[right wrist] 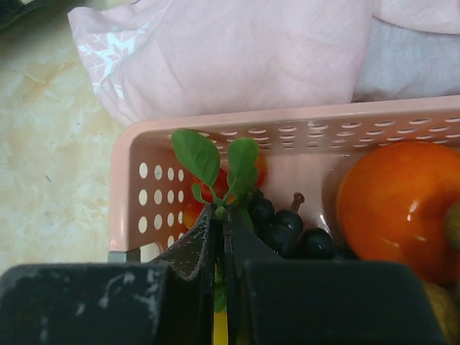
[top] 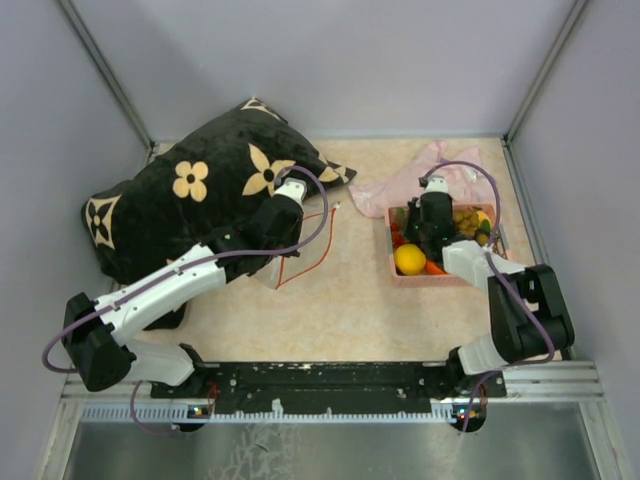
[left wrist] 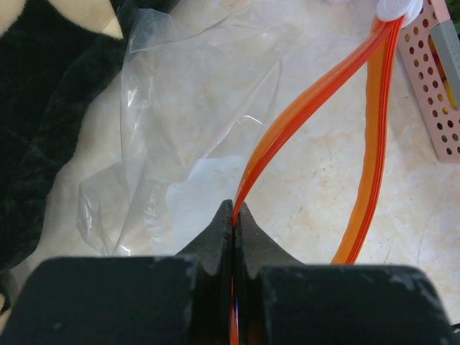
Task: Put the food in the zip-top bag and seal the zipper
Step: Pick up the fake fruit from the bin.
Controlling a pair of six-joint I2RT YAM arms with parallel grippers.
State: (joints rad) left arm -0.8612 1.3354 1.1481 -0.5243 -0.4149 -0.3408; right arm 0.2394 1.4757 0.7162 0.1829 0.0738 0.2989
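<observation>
My left gripper point(left wrist: 233, 213) is shut on the orange-red zipper point(left wrist: 302, 108) of the clear zip-top bag point(left wrist: 194, 144). The bag is held up beside the black pillow with its mouth looped open. In the top view the left gripper point(top: 287, 212) is above the bag point(top: 290, 262). My right gripper point(right wrist: 219, 215) is inside the pink basket point(right wrist: 129, 194), shut on a green leafy stem point(right wrist: 215, 162). Yellow shows between its fingers. Dark grapes point(right wrist: 287, 226), an orange fruit point(right wrist: 399, 205) and a red fruit point(right wrist: 215, 183) lie around it. The lemon point(top: 409, 259) shows in the basket's near left corner.
A black pillow point(top: 190, 200) with tan flowers fills the back left, touching the bag. A pale pink cloth point(top: 425, 172) lies behind the basket point(top: 440, 278). Grey walls close in the table on three sides.
</observation>
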